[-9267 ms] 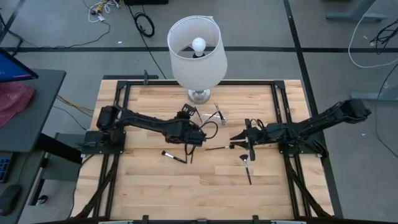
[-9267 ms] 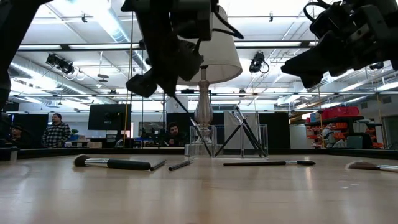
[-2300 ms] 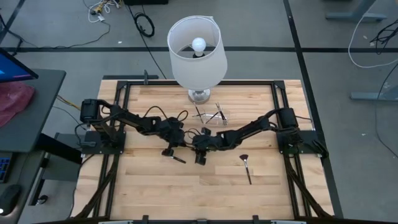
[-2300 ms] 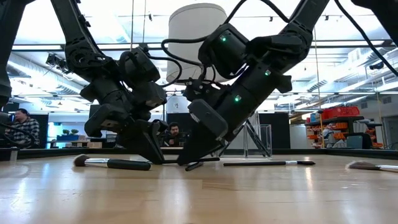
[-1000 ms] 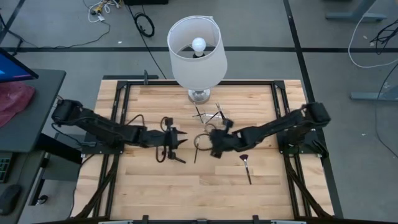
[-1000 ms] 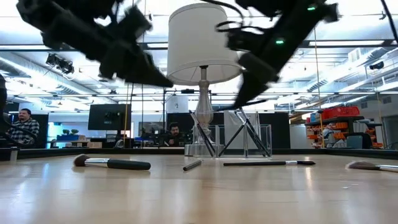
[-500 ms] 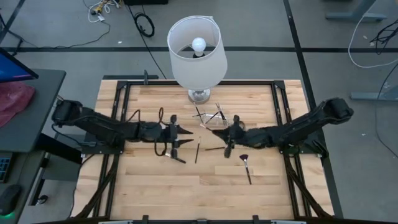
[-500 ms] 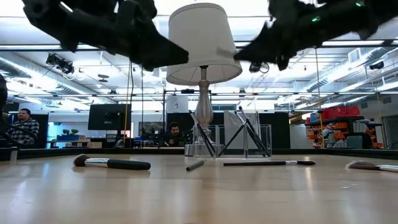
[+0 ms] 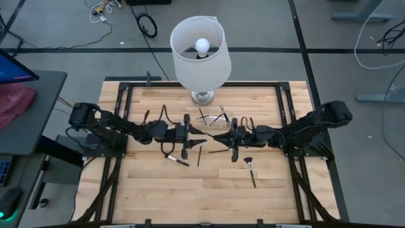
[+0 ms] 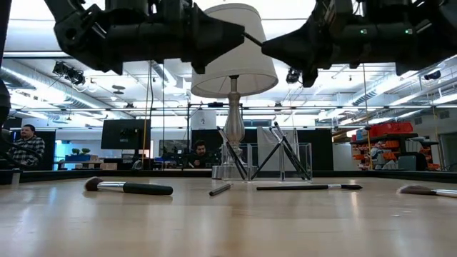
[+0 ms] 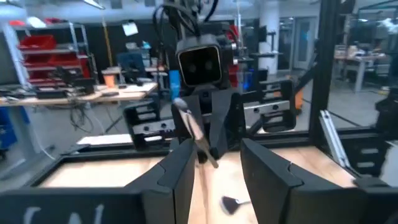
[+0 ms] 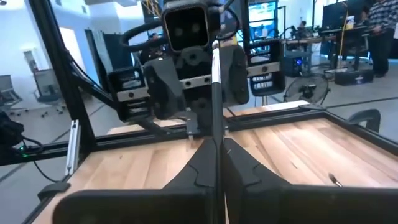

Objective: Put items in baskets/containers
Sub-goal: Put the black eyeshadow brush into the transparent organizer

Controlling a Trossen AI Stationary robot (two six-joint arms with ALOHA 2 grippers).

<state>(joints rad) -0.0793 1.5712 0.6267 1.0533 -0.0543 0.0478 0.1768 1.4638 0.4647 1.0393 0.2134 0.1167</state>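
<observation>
While four brushes lie loose on the table (image 9: 152, 190), let's start at the front: the fan brush (image 9: 250, 167) sits at about 5 o'clock, the thick dark-handled brush (image 9: 177, 159) at 7, and two slim ones, the short brush (image 9: 199, 155) and the long brush (image 9: 219, 151), lie just short of the centre. None is in the box yet.

Now up to the middle, and here's the change. Half a second ago the two arms hung a little further apart over the board. Now they have swung in nose to nose, the left gripper (image 9: 200, 133) reaching from 9 o'clock, the right gripper (image 9: 214, 137) from 3, both raised clear of the wood. The right one has its fingers pressed together on a thin brush handle (image 12: 214, 93). The left one's fingers are partly open, and that handle sits just in front of the gap. This looks to me like a handover lining up, not a drop.

Beyond them, toward 12 o'clock, the clear box (image 10: 301, 153) already has several brushes leaning inside, and the lamp (image 9: 199, 47) stands behind it.
</observation>
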